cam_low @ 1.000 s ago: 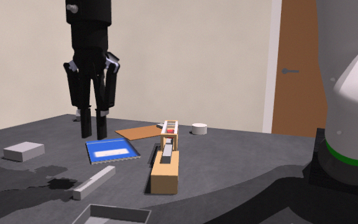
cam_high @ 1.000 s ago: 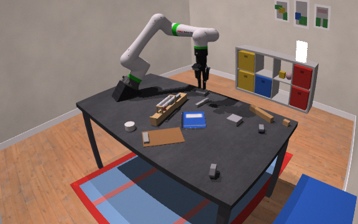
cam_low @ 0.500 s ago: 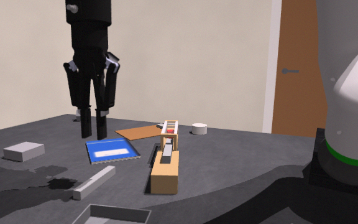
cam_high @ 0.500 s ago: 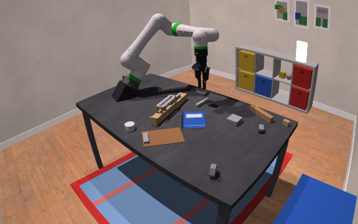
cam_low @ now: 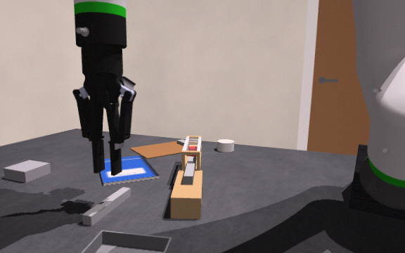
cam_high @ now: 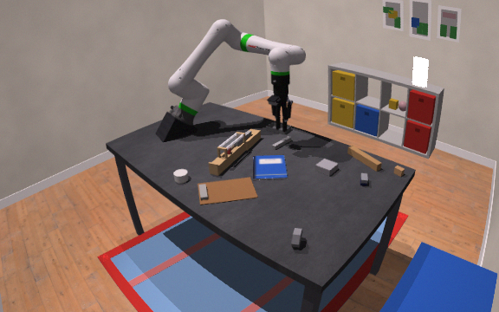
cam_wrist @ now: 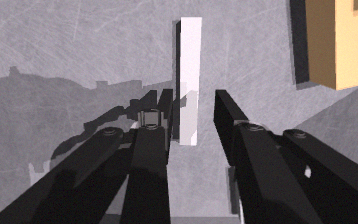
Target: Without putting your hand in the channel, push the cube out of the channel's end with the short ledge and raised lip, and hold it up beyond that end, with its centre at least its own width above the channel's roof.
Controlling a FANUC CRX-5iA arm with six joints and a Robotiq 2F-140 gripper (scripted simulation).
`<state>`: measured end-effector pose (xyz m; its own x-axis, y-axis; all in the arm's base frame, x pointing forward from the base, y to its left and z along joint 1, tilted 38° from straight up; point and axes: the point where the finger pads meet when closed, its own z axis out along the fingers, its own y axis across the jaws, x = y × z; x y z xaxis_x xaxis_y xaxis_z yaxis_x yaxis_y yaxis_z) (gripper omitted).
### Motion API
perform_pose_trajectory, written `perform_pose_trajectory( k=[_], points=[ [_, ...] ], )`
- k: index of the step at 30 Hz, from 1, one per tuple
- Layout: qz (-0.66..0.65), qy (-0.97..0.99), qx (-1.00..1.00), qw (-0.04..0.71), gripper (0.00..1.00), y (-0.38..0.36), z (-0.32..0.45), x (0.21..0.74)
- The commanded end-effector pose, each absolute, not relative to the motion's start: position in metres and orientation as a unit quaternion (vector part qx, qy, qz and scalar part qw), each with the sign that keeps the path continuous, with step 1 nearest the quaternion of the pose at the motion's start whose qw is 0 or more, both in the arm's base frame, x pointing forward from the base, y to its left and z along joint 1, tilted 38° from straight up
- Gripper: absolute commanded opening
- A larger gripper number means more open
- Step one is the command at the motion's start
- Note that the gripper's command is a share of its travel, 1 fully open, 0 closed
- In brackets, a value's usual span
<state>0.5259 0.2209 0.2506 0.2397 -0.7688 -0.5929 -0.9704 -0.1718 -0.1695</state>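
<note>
- Cube [cam_low: 192, 147], red, sits inside the wooden channel [cam_low: 188, 183], under its slatted roof, toward the far end in the exterior view.
- Channel lies on the dark table [cam_high: 275, 204], with a grey bar resting in its open trough at the near end.
- Gripper [cam_low: 106, 173] hangs upright above the table, well apart from the channel, fingers pointing down.
- Its fingers stand partly drawn together with a narrow gap between them, and they hold nothing.
- Grey stick [cam_wrist: 190, 75] lies flat on the table right below the gripper; in the wrist view it lines up with the gap between the fingers, and the fingertips are above it, not touching.
- In the top view the stick [cam_high: 282, 141] lies between the channel's far end and the arm's shadow.
- Blue book [cam_high: 269, 166] lies just beside the channel, with a brown board [cam_high: 227, 190] nearer the table's front edge.
- White puck [cam_high: 181, 175] sits on the other side of the channel.
</note>
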Motion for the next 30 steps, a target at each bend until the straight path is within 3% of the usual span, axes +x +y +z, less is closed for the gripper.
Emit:
perform_pose_trajectory(
  k=[1,30],
  points=[
    [0.189,0.587,-0.741,0.266,0.3,0.232,0.237,0.528],
    [0.189,0.587,-0.741,0.266,0.3,0.268,0.191,0.53]
  ],
)
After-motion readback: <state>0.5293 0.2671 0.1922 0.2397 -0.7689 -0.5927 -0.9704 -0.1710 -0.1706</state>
